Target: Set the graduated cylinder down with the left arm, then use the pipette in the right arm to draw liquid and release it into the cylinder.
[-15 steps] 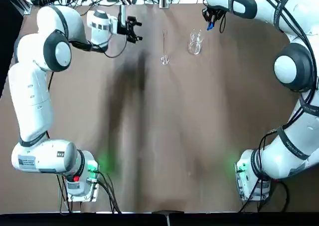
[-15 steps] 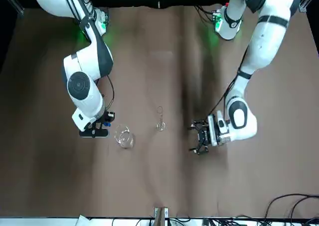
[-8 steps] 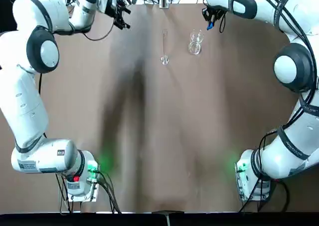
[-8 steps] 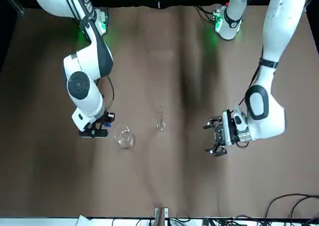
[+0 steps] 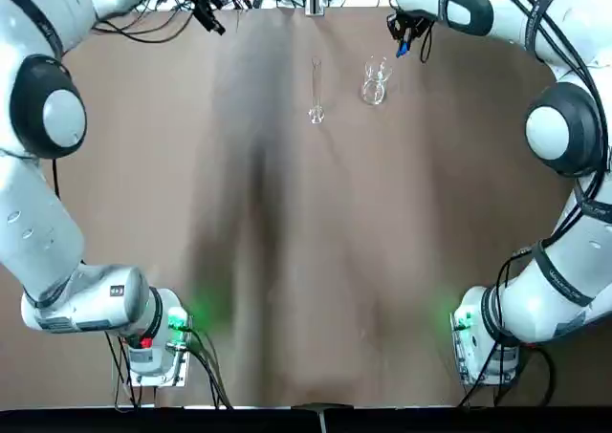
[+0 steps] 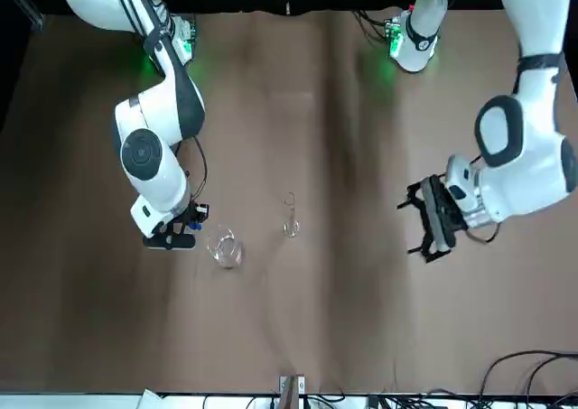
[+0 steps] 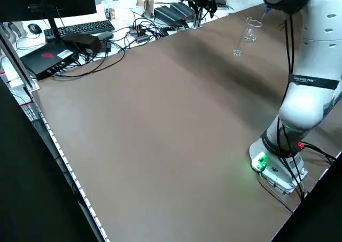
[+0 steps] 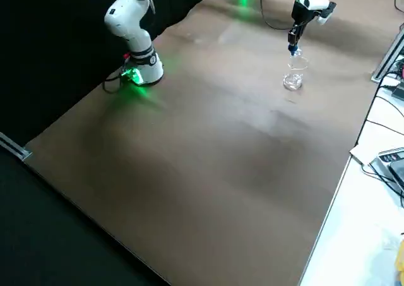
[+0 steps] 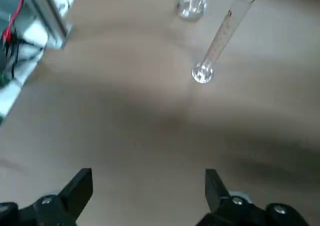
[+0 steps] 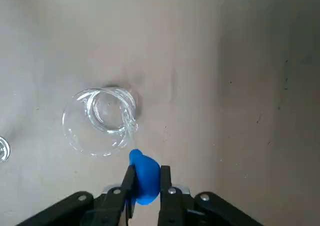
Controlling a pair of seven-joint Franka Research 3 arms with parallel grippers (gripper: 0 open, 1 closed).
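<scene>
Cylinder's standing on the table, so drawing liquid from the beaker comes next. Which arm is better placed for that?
Right. The right gripper is shut on the pipette, close beside the beaker. The left gripper is open, empty, and well away from the cylinder.

We see a plain brown table (image 5: 306,261) with darker shadow bands running along it. The graduated cylinder (image 5: 315,91) is clear glass with faint reddish markings up its tube, and just beside the cylinder the beaker (image 5: 374,81) is clear and colourless too. The pipette (image 10: 144,178) carries a bright blue bulb. Both arms are white with grey joints; the left gripper (image 6: 432,219) and the right gripper (image 10: 145,186) are black. Green lights (image 5: 178,320) glow at the arm bases.
</scene>
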